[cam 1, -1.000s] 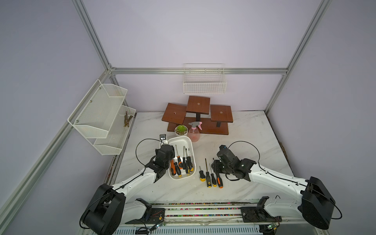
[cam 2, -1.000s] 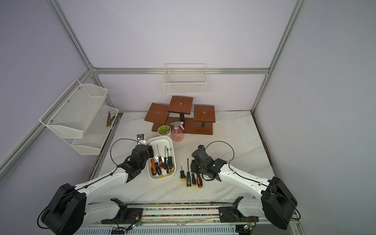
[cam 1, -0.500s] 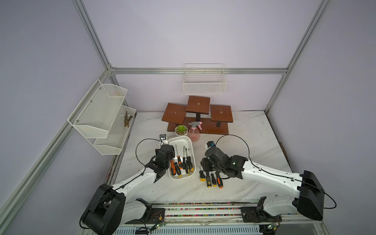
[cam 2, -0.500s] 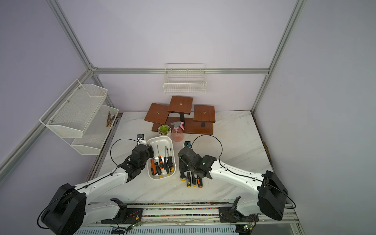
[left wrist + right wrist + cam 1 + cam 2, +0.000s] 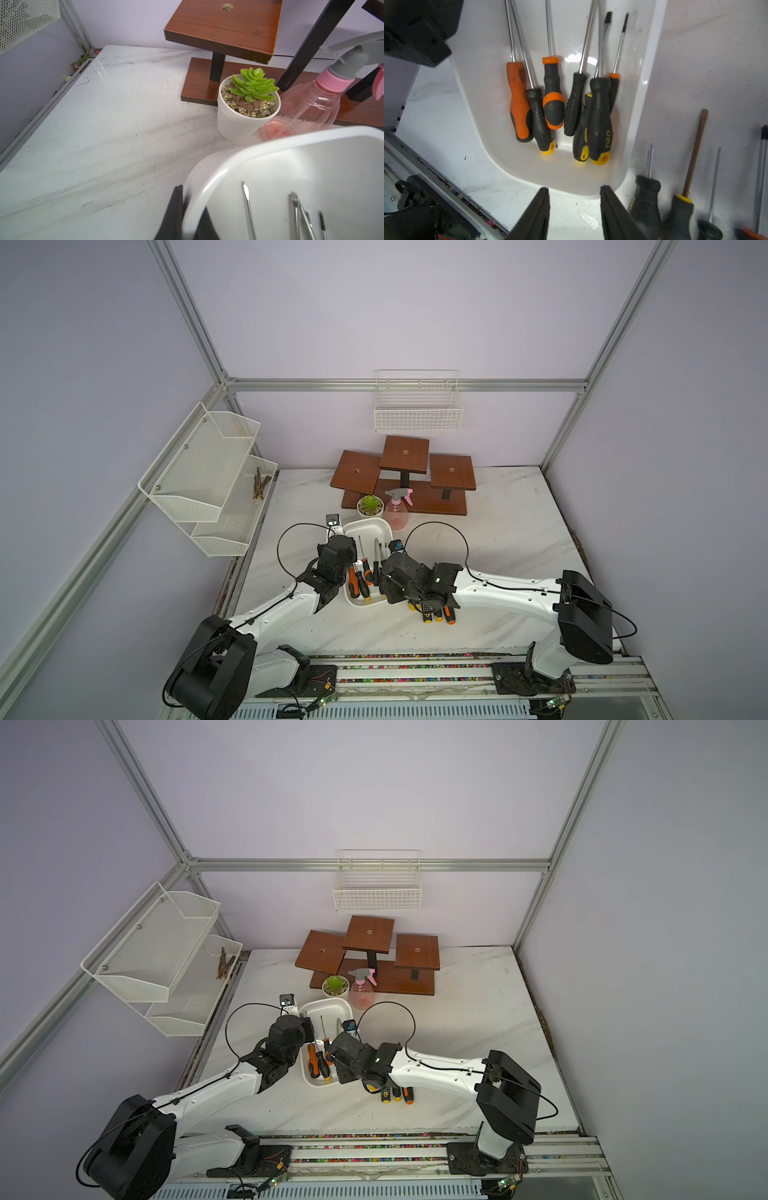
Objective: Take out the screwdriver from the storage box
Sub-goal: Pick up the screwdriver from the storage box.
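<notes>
The white storage box (image 5: 365, 523) (image 5: 322, 1004) lies on the marble table, with several screwdrivers in it, handles toward the near end. The right wrist view shows an orange-handled screwdriver (image 5: 518, 99), a black-and-orange one (image 5: 553, 99) and a black-and-yellow one (image 5: 600, 120). My left gripper (image 5: 192, 199) (image 5: 345, 549) is shut on the box's left rim (image 5: 270, 143), one finger outside and one inside. My right gripper (image 5: 574, 188) (image 5: 390, 587) hangs open over the box's near right corner, nothing between its fingers.
Several screwdrivers (image 5: 436, 612) (image 5: 645, 199) lie on the table just right of the box. Behind the box stand a succulent pot (image 5: 370, 506), a pink spray bottle (image 5: 395, 510) and a wooden stand (image 5: 405, 477). Mesh shelves (image 5: 208, 481) hang on the left wall.
My right arm has swung left, from over the screwdrivers on the table to the box's near right corner, and its jaws have opened a little. The left arm has stayed put.
</notes>
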Controlling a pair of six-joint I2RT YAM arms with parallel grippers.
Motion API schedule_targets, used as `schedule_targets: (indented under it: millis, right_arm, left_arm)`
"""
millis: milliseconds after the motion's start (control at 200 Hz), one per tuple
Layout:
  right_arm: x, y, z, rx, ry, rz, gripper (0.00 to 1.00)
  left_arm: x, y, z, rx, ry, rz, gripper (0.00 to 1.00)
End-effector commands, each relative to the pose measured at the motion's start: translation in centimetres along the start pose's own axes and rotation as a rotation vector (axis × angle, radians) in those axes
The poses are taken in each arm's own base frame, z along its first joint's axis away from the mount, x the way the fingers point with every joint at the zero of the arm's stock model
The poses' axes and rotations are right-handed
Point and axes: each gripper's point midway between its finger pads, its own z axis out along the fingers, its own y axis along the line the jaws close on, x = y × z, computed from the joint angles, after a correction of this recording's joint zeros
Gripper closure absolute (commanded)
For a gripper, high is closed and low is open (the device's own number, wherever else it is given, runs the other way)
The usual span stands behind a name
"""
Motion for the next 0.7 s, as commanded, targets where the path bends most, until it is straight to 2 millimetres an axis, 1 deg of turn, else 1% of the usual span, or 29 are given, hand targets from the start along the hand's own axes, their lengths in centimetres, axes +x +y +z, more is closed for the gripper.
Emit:
schedule_targets:
  millis: [0, 160, 410, 515, 695]
  right_arm:
    - [-1.4, 1.4, 0.3, -0.027, -0.042, -0.007, 0.55]
    - [-2.7, 2.4, 1.2, -0.023, -0.069, -0.007, 0.55]
    - [-4.7, 4.2, 3.7, -0.001, -0.08, -0.034, 0.55]
    - [-5.2, 4.3, 4.6, 0.011, -0.08, -0.041, 0.55]
    - [-5.8, 3.0, 5.6, 0.042, -0.08, -0.025, 0.55]
  left_arm:
    - [-2.7, -0.7, -0.3, 0.018, -0.073, -0.033, 1.0]
    - [-2.6, -0.6, -0.4, 0.019, -0.074, -0.034, 1.0]
    - [-2.6, -0.7, -0.3, 0.02, -0.074, -0.033, 1.0]
    - [-2.6, -0.7, -0.4, 0.021, -0.073, -0.033, 1.0]
    - [-2.6, -0.6, -0.4, 0.019, -0.074, -0.034, 1.0]
